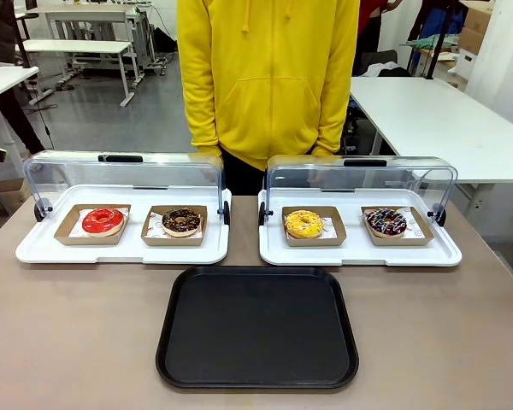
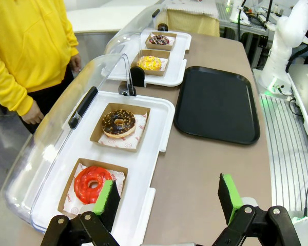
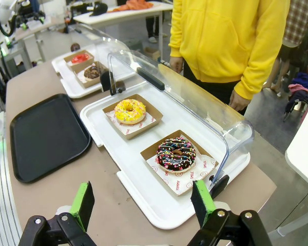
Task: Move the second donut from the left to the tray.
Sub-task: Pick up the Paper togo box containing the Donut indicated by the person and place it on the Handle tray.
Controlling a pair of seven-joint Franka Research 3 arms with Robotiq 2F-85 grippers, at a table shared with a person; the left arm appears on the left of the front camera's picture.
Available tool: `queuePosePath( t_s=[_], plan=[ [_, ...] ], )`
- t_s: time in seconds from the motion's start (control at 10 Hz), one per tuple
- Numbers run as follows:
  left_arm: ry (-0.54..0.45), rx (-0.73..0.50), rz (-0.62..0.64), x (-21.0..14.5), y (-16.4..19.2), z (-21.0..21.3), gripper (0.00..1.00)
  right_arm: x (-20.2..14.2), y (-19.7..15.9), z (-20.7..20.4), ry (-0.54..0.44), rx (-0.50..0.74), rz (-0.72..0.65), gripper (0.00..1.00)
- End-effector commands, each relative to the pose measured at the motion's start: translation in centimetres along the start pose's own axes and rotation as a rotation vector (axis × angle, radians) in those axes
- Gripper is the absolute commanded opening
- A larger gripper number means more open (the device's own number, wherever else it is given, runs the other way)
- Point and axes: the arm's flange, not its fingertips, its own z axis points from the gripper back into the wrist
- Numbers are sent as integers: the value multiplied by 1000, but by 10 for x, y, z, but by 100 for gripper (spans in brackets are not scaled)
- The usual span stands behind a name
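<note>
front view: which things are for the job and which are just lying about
For the job: chocolate donut, black tray.
Lying about: red donut, yellow donut, sprinkled donut, white display trays.

Red print "YUMMY", "SMILE" on white paper (image 3: 189, 180) under sprinkled donut (image 3: 176, 154)

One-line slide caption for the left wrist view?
Open left tool hovers near the red donut; chocolate donut sits in the next holder, black tray alongside.
</note>
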Motion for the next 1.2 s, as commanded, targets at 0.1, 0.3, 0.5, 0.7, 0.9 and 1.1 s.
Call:
queuePosePath(
  t_s=[0.1,0.3,0.5,0.7,0.9,1.1],
  plan=[
    [-2,-1,-2,3,1,1,100,1,-2,-1,-24,-5,18,100],
    [-2,-1,-2,3,1,1,100,1,-2,-1,-24,-5,18,100],
    [-2,-1,-2,3,1,1,100,1,-2,-1,-24,-5,18,100],
    [-2,-1,-2,3,1,1,100,1,-2,-1,-24,-5,18,100],
    [-2,-1,-2,3,1,1,100,1,-2,-1,-24,-5,18,100],
    [-2,-1,-2,3,1,1,100,1,-2,-1,-24,-5,18,100]
  ],
)
